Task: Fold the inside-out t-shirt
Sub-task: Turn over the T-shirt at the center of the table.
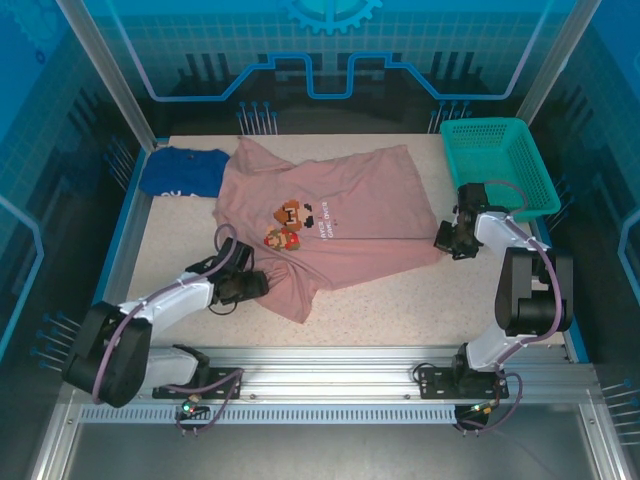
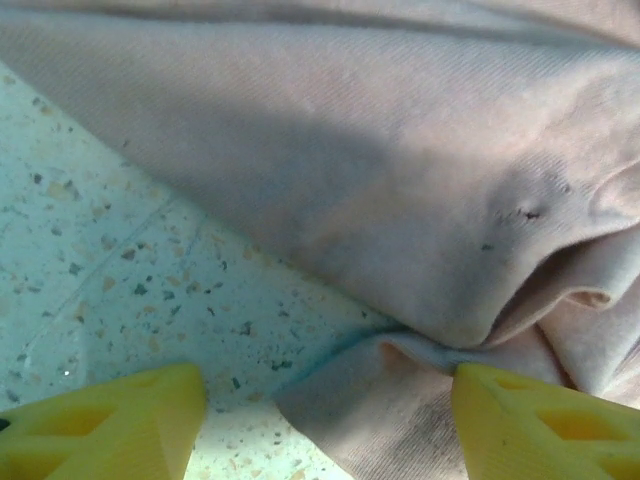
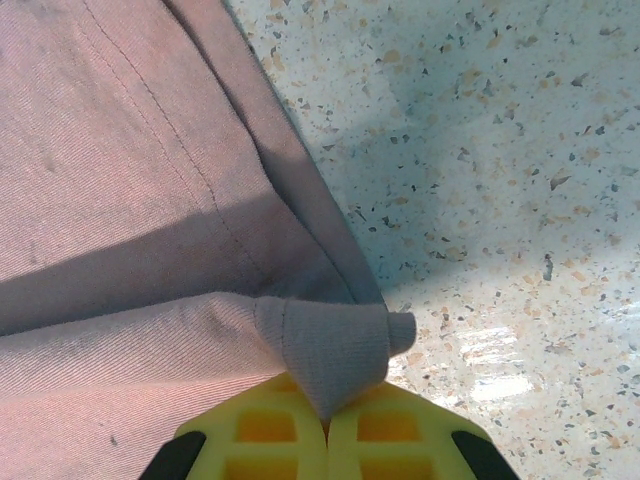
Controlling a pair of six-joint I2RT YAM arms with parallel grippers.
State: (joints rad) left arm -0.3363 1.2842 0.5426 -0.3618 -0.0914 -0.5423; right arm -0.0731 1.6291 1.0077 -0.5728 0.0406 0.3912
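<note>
On the counter point(image 1: 420, 300) the t-shirt point(image 1: 340, 215) lies spread, no fold made yet, right fingers point(image 3: 270, 440) clamped on its corner, left fingers point(image 2: 110, 425) apart at its edge.

surface: speckled off-white tabletop point(image 1: 420, 290) | middle: pink t-shirt point(image 1: 350, 215) spread out, printed figure facing up, near-left part bunched in folds | far-left corner: dark blue folded garment point(image 1: 180, 172), just beside the shirt's sleeve | far-right corner: teal mesh basket point(image 1: 487, 124), apart from the shirt
</note>
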